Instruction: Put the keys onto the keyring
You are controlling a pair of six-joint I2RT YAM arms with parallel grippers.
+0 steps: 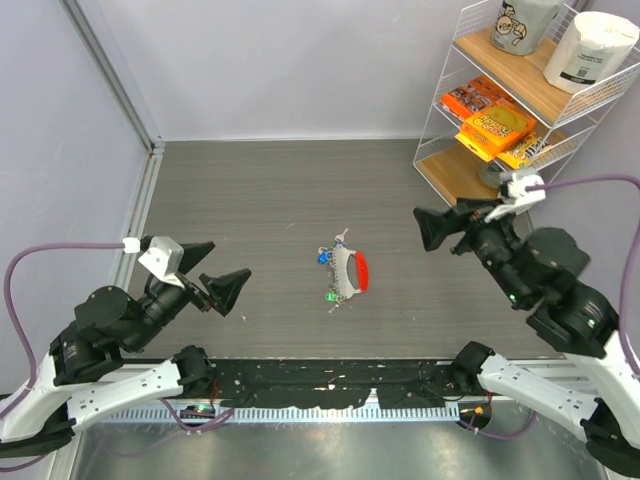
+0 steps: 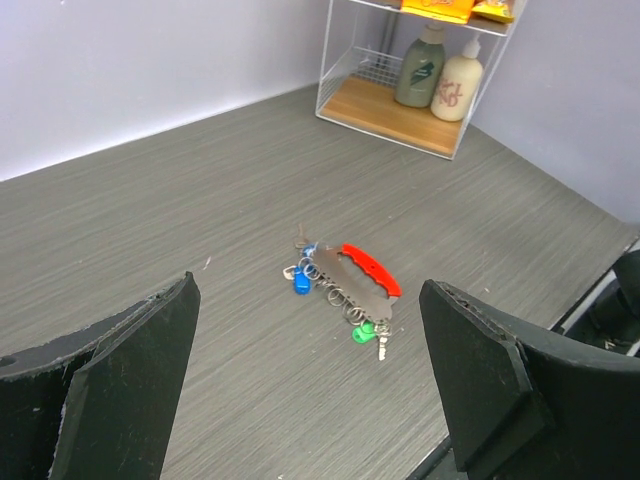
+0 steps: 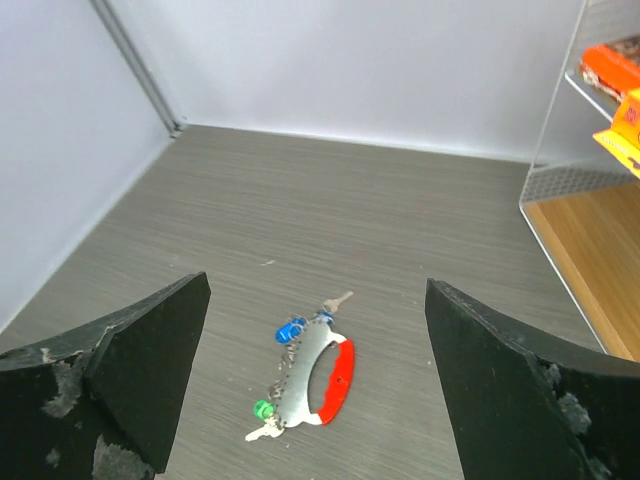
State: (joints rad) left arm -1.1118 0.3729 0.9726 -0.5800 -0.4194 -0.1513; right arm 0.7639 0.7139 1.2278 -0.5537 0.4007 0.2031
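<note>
Pictured over a grey wood-grain counter (image 1: 270,190): left claw (image 1: 228,262) and right claw (image 1: 424,228), each with jaws spread wide, gripping nothing, raised off the surface and aimed inward. Lying flat between the two claws, well apart from each and somewhat nearer the right one: the keyring (image 1: 352,272), red curved clip on the edge facing the right claw, silvery metal and a run of small rings on the edge facing the left claw. Touching that bunch of rings, a blue-headed key (image 2: 301,282) at the end farther from the arm bases and a green-headed key (image 2: 362,332) at the nearer end; impossible to tell whether either is threaded on. Beyond the right claw, in the far corner, a wire shelf (image 1: 445,175) with orange snack boxes (image 1: 495,125), a paper roll (image 1: 597,50) on top and bottles (image 2: 425,65) on the lowest board.
</note>
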